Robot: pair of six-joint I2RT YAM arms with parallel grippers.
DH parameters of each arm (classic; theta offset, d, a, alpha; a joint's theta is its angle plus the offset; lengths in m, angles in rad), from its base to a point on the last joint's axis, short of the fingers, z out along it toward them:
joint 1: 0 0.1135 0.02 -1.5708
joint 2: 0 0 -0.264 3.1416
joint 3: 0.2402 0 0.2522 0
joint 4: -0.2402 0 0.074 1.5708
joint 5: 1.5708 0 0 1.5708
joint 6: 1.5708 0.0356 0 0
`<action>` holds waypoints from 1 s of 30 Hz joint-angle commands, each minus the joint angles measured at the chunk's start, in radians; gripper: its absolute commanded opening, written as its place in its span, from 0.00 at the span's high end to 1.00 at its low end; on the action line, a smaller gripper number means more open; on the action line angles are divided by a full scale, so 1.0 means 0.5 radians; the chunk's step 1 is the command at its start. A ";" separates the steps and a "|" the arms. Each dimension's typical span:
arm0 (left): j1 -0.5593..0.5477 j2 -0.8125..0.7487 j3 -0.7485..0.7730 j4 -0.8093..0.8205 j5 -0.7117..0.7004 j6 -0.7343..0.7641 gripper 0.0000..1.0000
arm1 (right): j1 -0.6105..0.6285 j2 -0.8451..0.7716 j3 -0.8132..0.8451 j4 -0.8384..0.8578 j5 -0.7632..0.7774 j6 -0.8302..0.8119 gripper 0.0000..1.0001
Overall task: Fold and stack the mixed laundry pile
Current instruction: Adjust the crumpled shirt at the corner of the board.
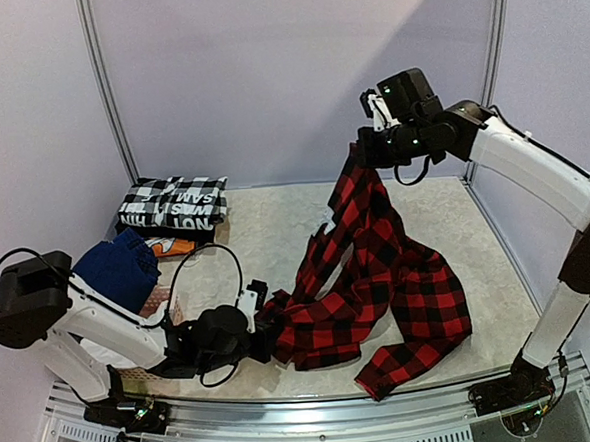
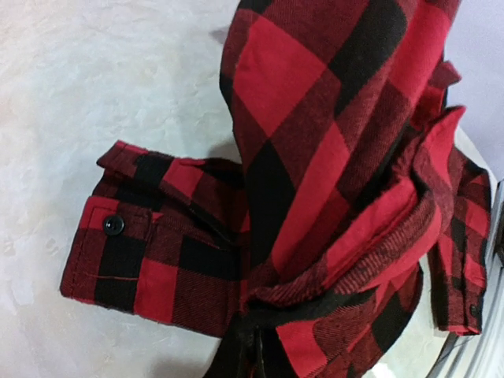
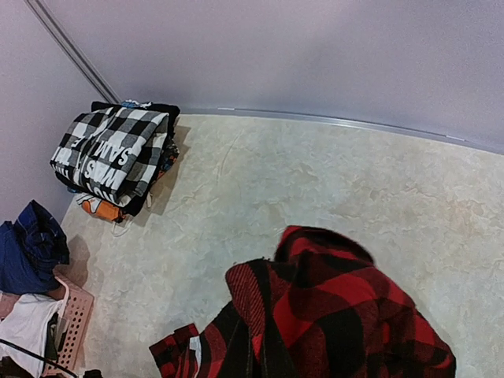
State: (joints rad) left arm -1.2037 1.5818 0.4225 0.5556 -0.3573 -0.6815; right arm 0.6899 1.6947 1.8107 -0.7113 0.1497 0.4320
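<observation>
The red-and-black plaid shirt [image 1: 389,275] hangs stretched between my two grippers, its lower part draped on the table. My right gripper [image 1: 363,149] is shut on its upper edge, high over the back of the table; the shirt fills the bottom of the right wrist view [image 3: 331,315]. My left gripper [image 1: 267,338] is shut on the shirt's lower left edge, low near the front. In the left wrist view the fingers show at the bottom against the cloth [image 2: 331,157], and a buttoned cuff [image 2: 150,252] lies on the table.
A folded stack topped by a black-and-white checked garment with print [image 1: 174,203] sits at the back left, also in the right wrist view [image 3: 114,153]. A pink lattice basket [image 3: 72,323] at the left holds a navy piece [image 1: 122,267] and white cloth [image 3: 27,327].
</observation>
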 commanded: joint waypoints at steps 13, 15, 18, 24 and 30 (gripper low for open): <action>-0.091 -0.468 0.039 -0.719 0.117 0.443 0.29 | -0.077 -0.303 -0.479 0.399 0.173 0.059 1.00; -0.090 -0.551 0.090 -0.763 0.217 0.569 0.25 | -0.075 -0.303 -0.499 0.410 0.174 0.062 1.00; -0.086 -0.578 0.197 -0.798 0.269 0.699 0.24 | -0.075 -0.308 -0.529 0.423 0.171 0.062 1.00; -0.042 -0.253 0.699 -1.088 0.450 0.849 0.27 | -0.074 -0.349 -0.664 0.470 0.167 0.055 1.00; 0.128 0.179 1.091 -1.197 0.674 0.867 0.30 | -0.073 -0.408 -0.802 0.511 0.167 0.051 1.00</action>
State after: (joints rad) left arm -1.2045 1.5745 0.8967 0.0528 -0.1184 -0.2790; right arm 0.6487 1.5414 1.4483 -0.4889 0.2298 0.4557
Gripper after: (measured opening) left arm 0.724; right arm 0.023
